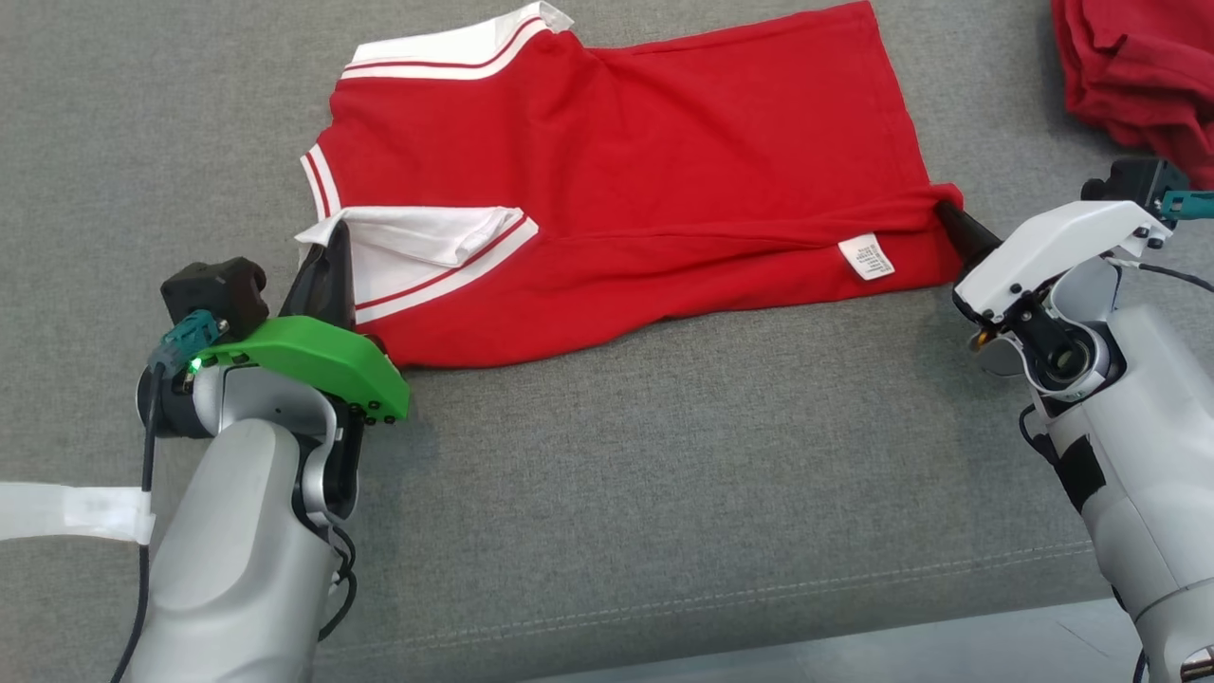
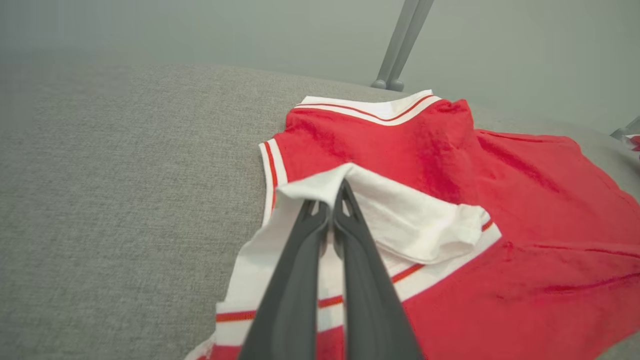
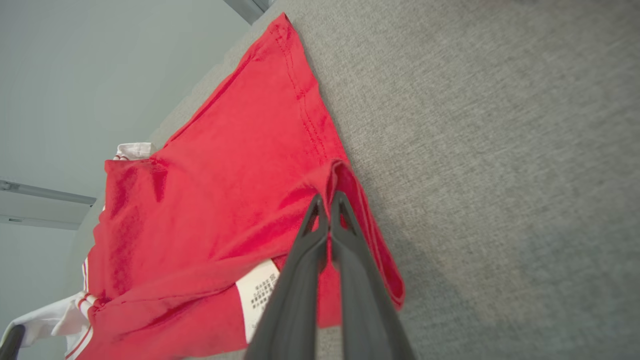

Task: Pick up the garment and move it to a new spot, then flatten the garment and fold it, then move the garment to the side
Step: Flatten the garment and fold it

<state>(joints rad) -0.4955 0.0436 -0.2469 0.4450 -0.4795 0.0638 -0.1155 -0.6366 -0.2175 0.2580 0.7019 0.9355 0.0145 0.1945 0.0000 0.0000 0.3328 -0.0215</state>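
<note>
limp, light shirt (image 1: pixel 664 161), likely to sag between holds. left jaws pinch its white trim (image 1: pixel 417 237), centre left; right jaws pinch the hem corner (image 1: pixel 944 199), far right.

Grey woven-fabric tabletop (image 1: pixel 607 474), stitched seam (image 1: pixel 721 598) running on the near side of the shirt, white-trimmed red polo shirt (image 1: pixel 664 190) lying folded on it, crumpled red cloth (image 1: pixel 1138 66) beyond the shirt's right end.

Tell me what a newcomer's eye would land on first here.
The red garment with white striped trim stands out, spread across the grey cushion. The left gripper pinches its white-trimmed end and the right gripper its hem corner. Another red cloth heap sits at the far right.
</note>
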